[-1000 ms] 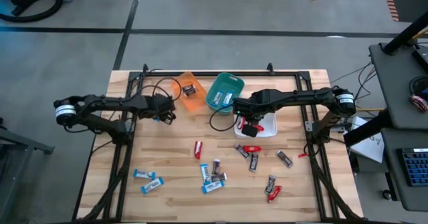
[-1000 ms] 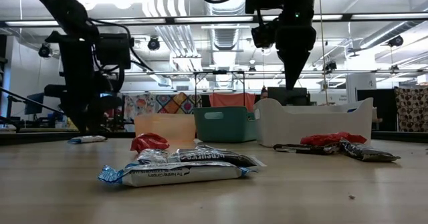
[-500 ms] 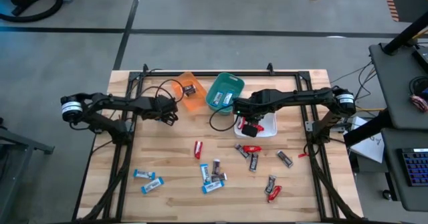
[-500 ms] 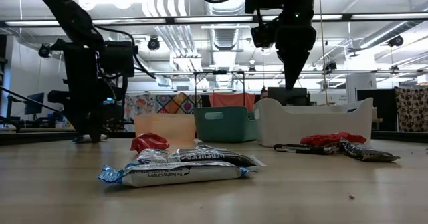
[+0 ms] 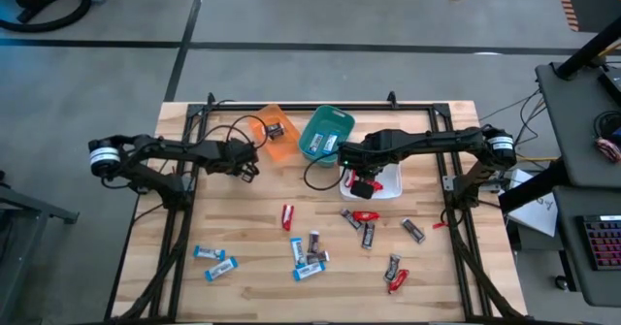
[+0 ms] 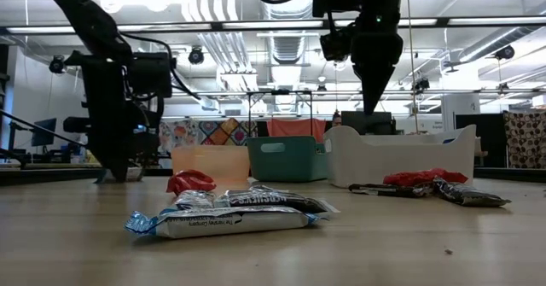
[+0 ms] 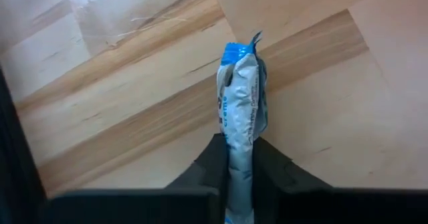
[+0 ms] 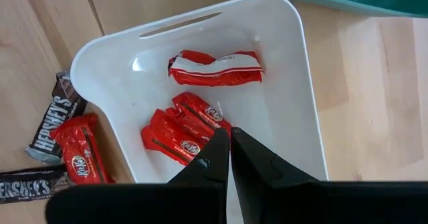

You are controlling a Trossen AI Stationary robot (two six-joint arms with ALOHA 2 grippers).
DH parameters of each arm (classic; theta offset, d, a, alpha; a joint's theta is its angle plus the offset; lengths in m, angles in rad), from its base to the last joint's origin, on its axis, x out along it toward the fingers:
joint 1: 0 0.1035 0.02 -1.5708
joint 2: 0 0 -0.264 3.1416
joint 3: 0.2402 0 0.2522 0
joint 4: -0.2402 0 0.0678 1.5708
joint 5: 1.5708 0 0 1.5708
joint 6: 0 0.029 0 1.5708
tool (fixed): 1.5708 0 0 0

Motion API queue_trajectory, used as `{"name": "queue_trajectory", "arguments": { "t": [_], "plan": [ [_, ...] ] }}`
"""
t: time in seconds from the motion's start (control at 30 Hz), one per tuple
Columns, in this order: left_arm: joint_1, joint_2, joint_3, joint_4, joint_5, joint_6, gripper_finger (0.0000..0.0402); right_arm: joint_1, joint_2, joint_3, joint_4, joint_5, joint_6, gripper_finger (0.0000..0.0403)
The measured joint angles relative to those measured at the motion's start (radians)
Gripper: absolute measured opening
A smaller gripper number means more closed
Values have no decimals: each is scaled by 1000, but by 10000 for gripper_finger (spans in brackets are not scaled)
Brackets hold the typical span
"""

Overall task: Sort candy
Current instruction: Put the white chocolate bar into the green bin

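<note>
Sorting looks partly done: red wrapped bars lie in the white plastic bin (image 8: 294, 83), while many shiny wrapped candy bars (image 5: 309, 251) remain scattered on the wooden desk (image 5: 243, 238). The left hand (image 7: 238, 158) pinches a light blue-and-white wrapped bar (image 7: 241, 97) at the desk's left; the right hand (image 8: 229, 144) hangs closed, empty, over the white bin.

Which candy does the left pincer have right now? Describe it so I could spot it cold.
Start at the orange bin at the table's far edge. Just to its left, the left pincer is shut on a light blue-and-white candy bar. It is the only candy clamped between fingers; of the other blue-and-white ones, two lie in the teal bin and the rest loose near the front edge.
</note>
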Motion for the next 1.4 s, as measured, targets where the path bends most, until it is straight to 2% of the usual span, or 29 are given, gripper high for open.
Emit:
{"name": "queue_trajectory", "arguments": {
  "t": [0.17,0.4,0.63,0.83,1.03,1.2,1.4],
  "plan": [
    [-14,-51,11,-30,21,55,15,6,0,0,6,0,-9,9],
    [-37,-214,38,-120,50,100,16,49,0,0,51,0,-82,9],
    [-147,-421,40,36,81,217,16,100,0,-7,293,-2,-217,9],
    [-287,-517,31,183,107,324,17,114,1,-39,549,-8,-326,9],
    [-412,-529,12,402,108,451,17,113,2,-85,822,-10,-374,9],
    [-475,-495,7,589,108,569,17,114,2,-128,1074,-20,-357,9],
    [-499,-426,6,656,163,630,18,116,2,-132,1246,-168,-331,9]
  ]
}}
